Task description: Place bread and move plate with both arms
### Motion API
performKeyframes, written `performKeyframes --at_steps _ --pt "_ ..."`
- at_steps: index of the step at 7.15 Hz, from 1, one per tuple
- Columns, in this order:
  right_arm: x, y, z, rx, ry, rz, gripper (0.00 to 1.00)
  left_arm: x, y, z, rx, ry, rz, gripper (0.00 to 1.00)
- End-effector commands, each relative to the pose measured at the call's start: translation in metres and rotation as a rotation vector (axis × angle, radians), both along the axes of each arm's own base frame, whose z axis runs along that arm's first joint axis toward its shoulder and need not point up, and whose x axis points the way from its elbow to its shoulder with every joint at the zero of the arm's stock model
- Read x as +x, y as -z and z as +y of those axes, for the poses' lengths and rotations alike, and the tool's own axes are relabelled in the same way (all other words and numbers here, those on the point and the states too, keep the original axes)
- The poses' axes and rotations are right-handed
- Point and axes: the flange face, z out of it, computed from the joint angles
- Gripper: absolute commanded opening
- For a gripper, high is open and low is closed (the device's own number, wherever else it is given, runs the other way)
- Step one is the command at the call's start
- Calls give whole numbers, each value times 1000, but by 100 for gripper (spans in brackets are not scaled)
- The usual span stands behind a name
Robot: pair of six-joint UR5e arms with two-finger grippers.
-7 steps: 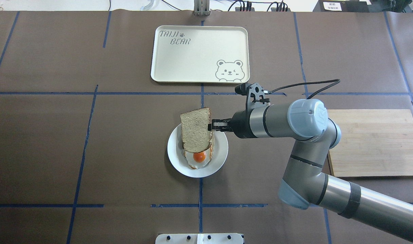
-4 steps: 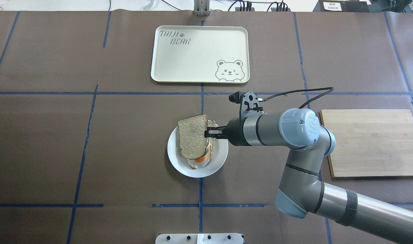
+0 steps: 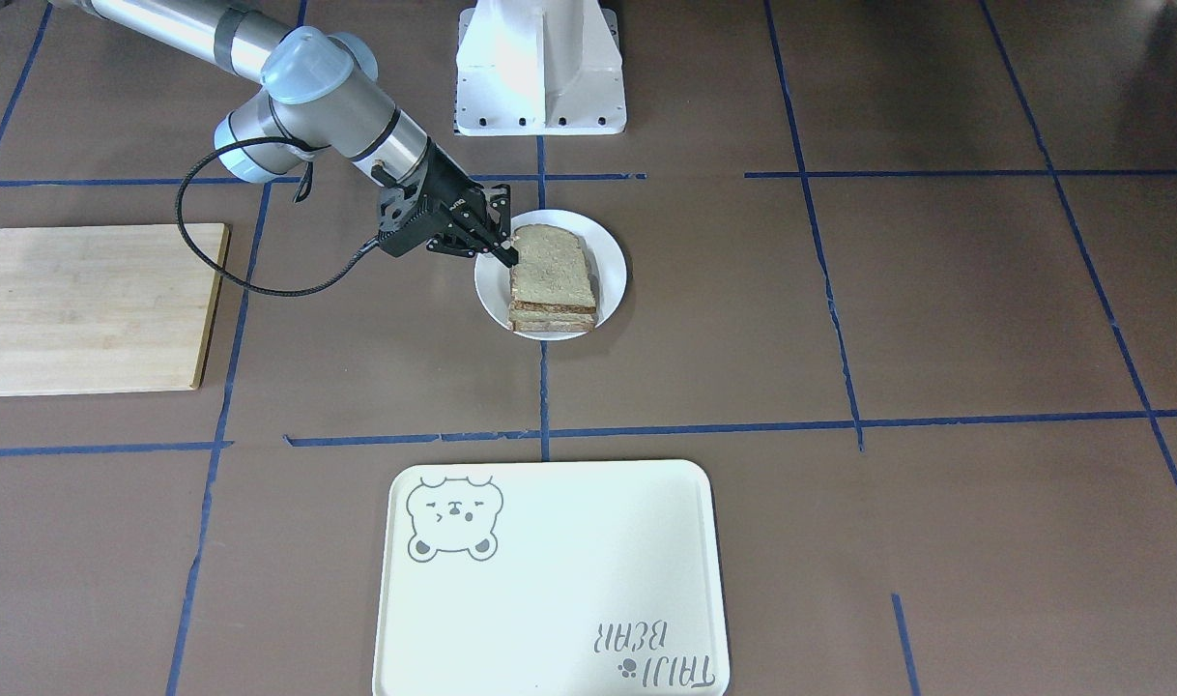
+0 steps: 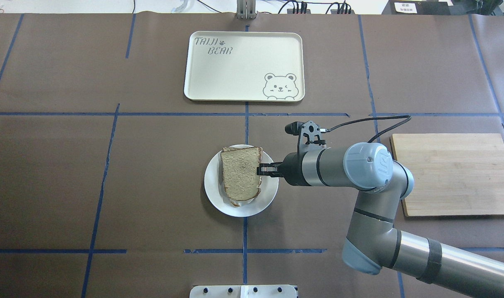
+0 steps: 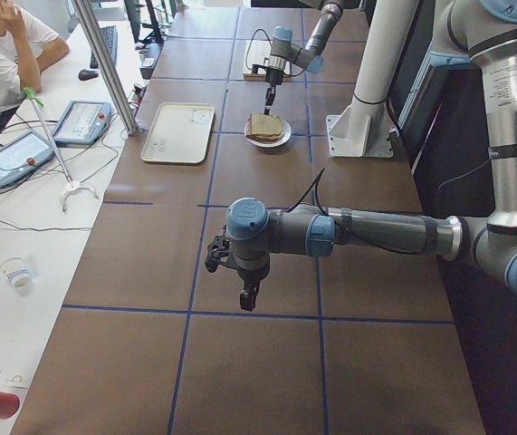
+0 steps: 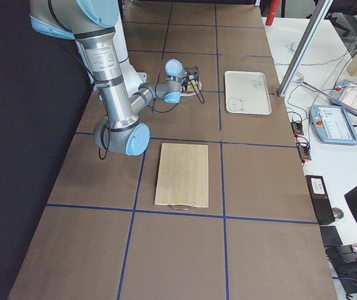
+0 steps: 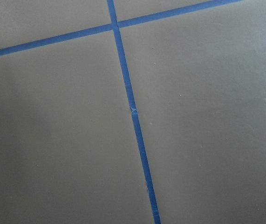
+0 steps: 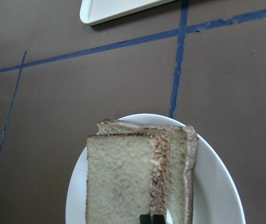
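We are seeing the right gripper [image 4: 260,170] clenching the bread [image 4: 240,171] by its right-hand crust, the slice lying flat atop a lower slice [image 8: 181,158] on the plate [image 4: 212,194]. Bare table is lying all round the plate's rim. The tray [image 4: 243,66] and cutting board [image 4: 450,174] are sitting well apart. Since a second ago the bread has been coming down, hiding the egg. The left gripper [image 5: 247,294] is hovering far off, and we cannot tell its state.

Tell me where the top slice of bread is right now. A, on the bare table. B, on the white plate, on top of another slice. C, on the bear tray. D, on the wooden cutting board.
B: the bread lies on the plate over another slice, with the right claw pinching its crust edge.
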Motion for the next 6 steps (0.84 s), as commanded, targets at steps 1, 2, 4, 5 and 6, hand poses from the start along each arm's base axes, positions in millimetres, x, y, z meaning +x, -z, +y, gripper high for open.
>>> performKeyframes --at_steps 1,2,4,5,6 --pt "-10 10 14 -19 -24 78 100 0 0 0 -1 0 0 100" --pt "11 30 10 -83 19 189 100 0 0 0 -1 0 -3 100" --pt "76 29 -48 -190 72 291 100 2 2 -4 -1 2 -6 100" --pt "104 13 -77 -147 99 375 100 3 12 -14 28 2 -2 100" --pt "138 -2 -107 -74 138 457 100 4 23 -26 63 2 1 100"
